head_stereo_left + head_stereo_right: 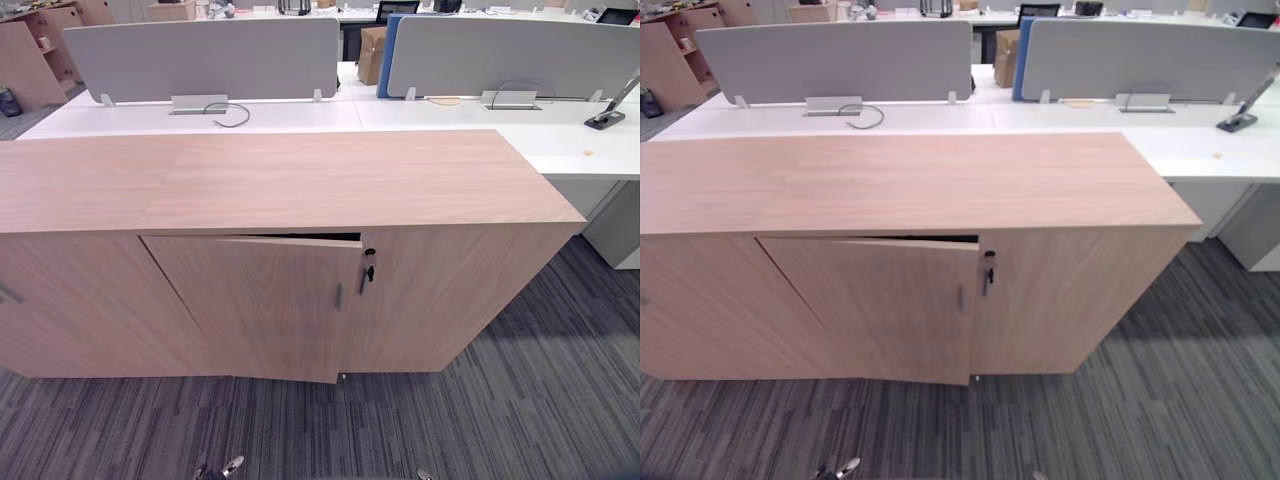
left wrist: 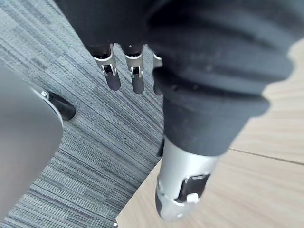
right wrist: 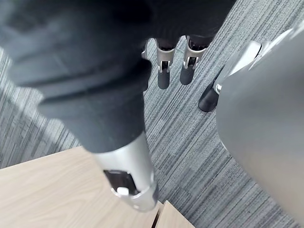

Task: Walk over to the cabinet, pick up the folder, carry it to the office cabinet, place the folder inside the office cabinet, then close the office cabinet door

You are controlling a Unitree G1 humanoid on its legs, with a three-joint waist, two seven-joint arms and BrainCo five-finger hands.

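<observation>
Above the carpet (image 2: 95, 156), the left hand (image 2: 213, 61) and right hand (image 3: 90, 61) hang with fingers straight, holding nothing (neither touches the office cabinet (image 1: 300, 180), its door (image 1: 260, 300) ajar); where the folder lies cannot be told.

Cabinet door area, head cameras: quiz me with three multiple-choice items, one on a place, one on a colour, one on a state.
1. Where is the key?
A. Lying on the cabinet top
B. Hanging from the lock just right of the door
C. On the floor

2. What colour are the desk screens behind the cabinet?
A. Red
B. Green
C. Grey

3. How does the door stand?
A. Ajar, its handle edge swung out
B. Fully shut
C. Taken off

Answers: 1 B, it dangles beside the door's free edge. 2 C, both panels are plain grey. 3 A, a dark gap shows along the door's top.
</observation>
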